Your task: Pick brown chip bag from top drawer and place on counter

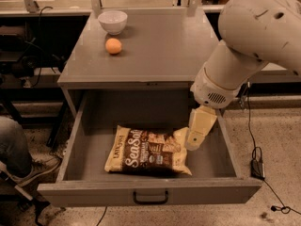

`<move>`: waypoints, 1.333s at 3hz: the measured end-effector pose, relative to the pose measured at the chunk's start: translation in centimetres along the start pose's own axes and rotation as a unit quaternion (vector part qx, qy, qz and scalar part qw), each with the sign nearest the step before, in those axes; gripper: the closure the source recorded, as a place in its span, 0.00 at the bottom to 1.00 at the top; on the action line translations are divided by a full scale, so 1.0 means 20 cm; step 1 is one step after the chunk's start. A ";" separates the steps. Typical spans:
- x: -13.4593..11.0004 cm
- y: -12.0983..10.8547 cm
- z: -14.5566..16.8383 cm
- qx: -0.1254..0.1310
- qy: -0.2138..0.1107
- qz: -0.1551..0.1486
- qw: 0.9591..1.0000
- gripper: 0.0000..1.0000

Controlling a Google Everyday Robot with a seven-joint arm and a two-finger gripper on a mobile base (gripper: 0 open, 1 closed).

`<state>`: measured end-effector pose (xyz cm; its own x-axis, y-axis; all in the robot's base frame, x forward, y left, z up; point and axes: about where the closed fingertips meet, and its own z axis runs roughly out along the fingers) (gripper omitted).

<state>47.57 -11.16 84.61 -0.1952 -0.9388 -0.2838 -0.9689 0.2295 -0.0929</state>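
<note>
The brown chip bag lies flat in the open top drawer, slightly left of its middle, with the white "Sea Salt" script facing up. My gripper hangs from the large cream arm on the right. It reaches down into the right part of the drawer, right at the bag's right end. I cannot tell whether it touches the bag. The counter is the grey top above the drawer.
A white bowl and an orange sit on the counter's far left. A person's leg and shoe are at the left of the drawer. Cables and a plug lie on the floor at the right.
</note>
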 end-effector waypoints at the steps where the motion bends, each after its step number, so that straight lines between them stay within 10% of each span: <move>1: 0.00 0.00 0.02 -0.001 0.001 0.000 1.000 0.00; 4: -0.07 -0.08 0.60 -0.023 0.045 0.029 0.998 0.00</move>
<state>51.20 -7.18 73.74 -0.2626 -0.9437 -0.2012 -0.9610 0.2746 -0.0335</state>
